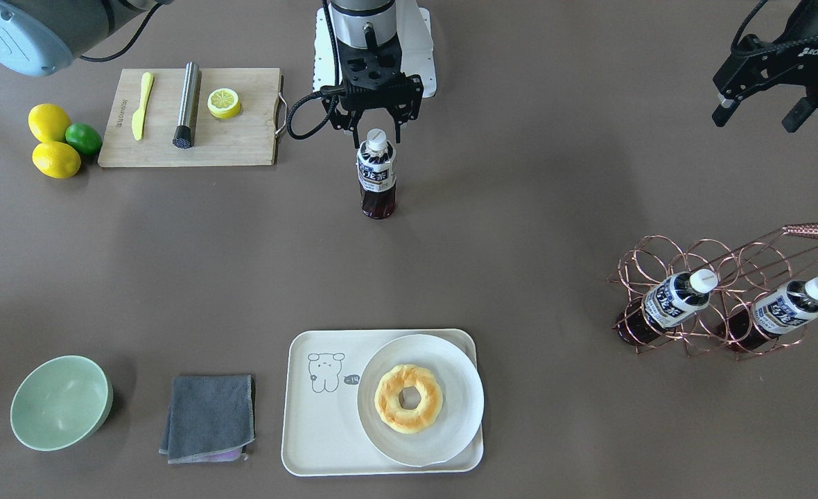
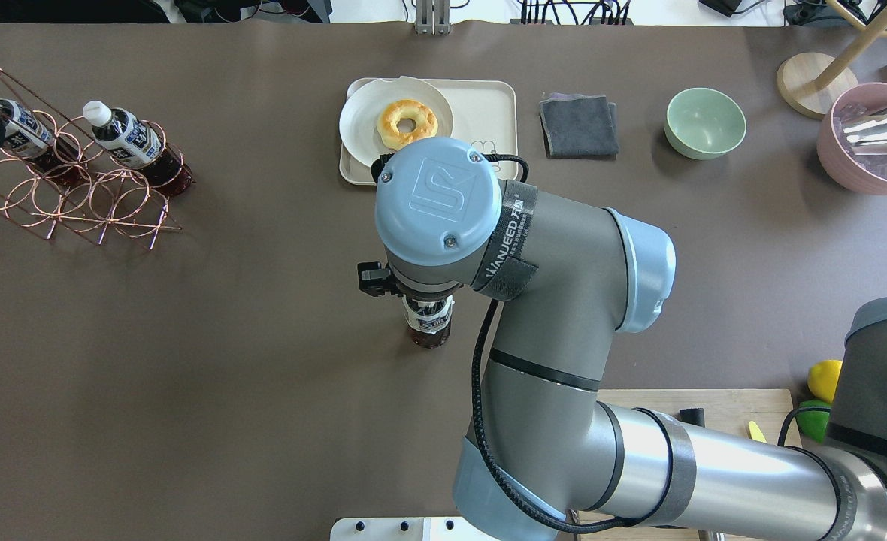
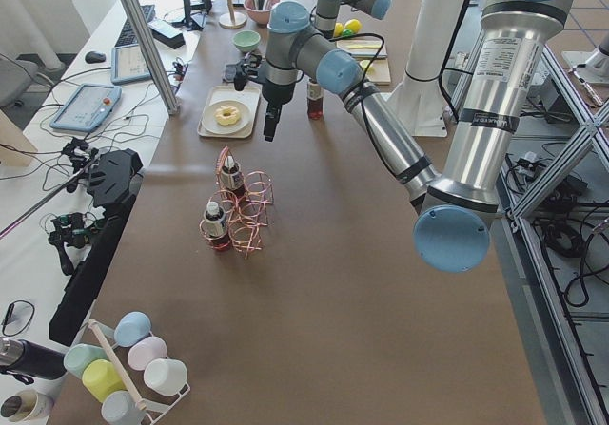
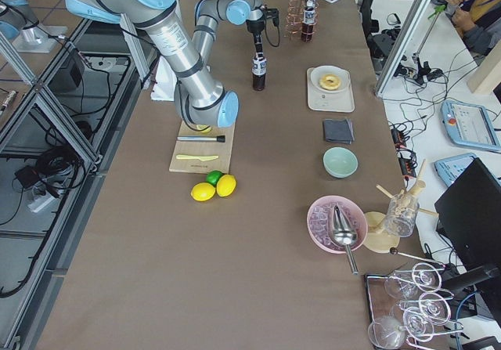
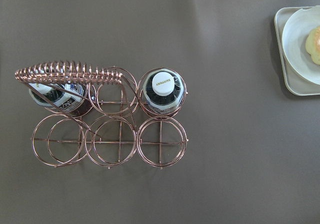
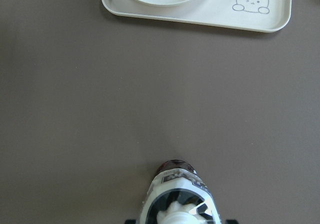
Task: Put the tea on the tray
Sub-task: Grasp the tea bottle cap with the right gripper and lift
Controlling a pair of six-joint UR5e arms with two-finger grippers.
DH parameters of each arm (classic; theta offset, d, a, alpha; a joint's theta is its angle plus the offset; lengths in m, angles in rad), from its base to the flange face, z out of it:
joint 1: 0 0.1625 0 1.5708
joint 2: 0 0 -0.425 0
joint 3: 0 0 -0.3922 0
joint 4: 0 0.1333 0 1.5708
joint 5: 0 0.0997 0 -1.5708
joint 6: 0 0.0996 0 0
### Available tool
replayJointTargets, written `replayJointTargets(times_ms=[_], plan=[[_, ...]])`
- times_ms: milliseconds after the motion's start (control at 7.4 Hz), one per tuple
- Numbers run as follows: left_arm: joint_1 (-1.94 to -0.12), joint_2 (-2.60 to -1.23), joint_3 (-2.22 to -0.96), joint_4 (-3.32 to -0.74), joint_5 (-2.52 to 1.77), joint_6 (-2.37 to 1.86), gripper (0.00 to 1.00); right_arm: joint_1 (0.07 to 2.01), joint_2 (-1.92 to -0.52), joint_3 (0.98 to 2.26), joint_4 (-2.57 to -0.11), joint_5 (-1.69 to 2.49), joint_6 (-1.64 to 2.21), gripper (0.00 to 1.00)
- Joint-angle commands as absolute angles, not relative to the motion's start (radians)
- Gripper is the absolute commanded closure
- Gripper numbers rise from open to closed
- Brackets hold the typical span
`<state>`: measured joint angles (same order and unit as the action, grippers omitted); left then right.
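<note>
A tea bottle [image 1: 377,177] with a white cap stands upright on the bare table, well short of the cream tray [image 1: 312,430]. My right gripper [image 1: 377,128] hangs open right over its cap, one finger on each side, not closed on it. The right wrist view shows the bottle [image 6: 176,199] directly below and the tray [image 6: 200,14] farther ahead. In the overhead view the bottle [image 2: 428,324] peeks out under my right wrist. My left gripper [image 1: 759,114] is open and empty, above the copper rack [image 1: 728,277].
The copper rack holds two more alike bottles [image 1: 679,299] [image 1: 794,305]. A white plate [image 1: 450,416] with a doughnut fills the tray's right part. A grey cloth [image 1: 208,416] and green bowl [image 1: 61,402] lie left of the tray. A cutting board [image 1: 242,145], lemons and a lime sit behind.
</note>
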<state>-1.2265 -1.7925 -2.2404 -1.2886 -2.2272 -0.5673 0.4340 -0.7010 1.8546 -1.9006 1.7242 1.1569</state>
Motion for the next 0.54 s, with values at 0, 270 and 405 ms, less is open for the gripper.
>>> replayJointTargets(times_ms=[0, 270, 405], plan=[[-1.226, -1.792, -2.237, -1.289, -2.224, -0.565, 0.03, 0.433, -0.701, 1.85, -1.899, 1.723, 1.158, 0.52], [-1.226, -1.793, -2.24, -1.289, -2.227, -0.566, 0.03, 0.43, -0.703, 1.85, -1.901, 1.723, 1.157, 1.0], [-1.226, -1.793, -2.244, -1.289, -2.229, -0.569, 0.03, 0.443, -0.698, 1.856, -1.901, 1.73, 1.149, 1.0]])
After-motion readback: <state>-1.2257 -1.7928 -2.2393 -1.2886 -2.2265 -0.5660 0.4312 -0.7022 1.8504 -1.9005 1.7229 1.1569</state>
